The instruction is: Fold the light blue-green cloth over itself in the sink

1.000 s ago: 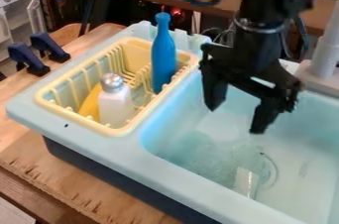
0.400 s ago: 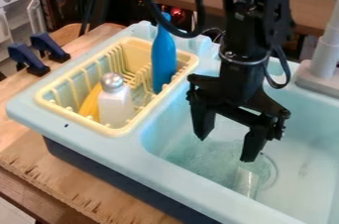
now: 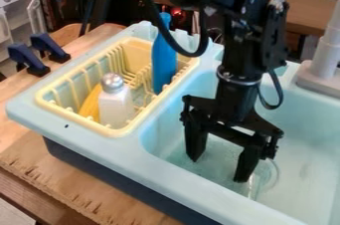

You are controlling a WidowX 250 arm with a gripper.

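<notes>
In the camera view, the black two-finger pincer (image 3: 217, 169) has dropped deeper into the pale blue plastic sink (image 3: 173, 174) and shifted toward its near side. Its fingers stand wide with nothing between them. One tip now partly hides the small clear, pale piece (image 3: 255, 188) on the sink floor, putting the pincer seemingly near it. The yellow plastic dish rack (image 3: 136, 52) stays put.
</notes>
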